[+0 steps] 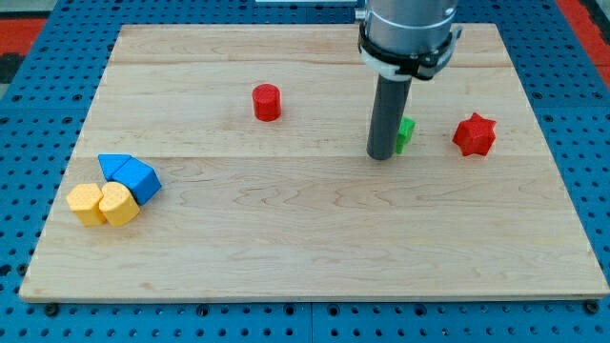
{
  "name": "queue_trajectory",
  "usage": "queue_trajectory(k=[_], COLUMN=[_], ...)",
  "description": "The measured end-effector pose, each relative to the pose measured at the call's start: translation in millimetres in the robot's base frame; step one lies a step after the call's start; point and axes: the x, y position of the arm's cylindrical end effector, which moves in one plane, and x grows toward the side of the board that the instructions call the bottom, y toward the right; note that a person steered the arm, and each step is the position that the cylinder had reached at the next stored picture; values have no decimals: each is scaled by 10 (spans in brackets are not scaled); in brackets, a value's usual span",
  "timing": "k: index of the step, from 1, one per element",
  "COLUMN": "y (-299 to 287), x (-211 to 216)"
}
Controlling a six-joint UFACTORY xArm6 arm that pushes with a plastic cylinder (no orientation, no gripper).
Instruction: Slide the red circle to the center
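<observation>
No hand fitted; tip (382,156) beside half-hidden small green block (407,131), well right of small red wooden cylinder (267,102): off-centre contact risks glancing it sideways.

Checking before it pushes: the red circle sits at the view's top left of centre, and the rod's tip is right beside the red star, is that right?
Not quite. In the camera view my tip is beside the green block, not the red star, which lies further to the view's right. The red circle is where you said.
</observation>
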Motion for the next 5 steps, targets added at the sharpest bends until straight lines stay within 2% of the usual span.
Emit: queue_trajectory(k=[2, 3, 4, 5], y=[-237, -1172, -1696, -2056], x=[207, 160, -115, -638])
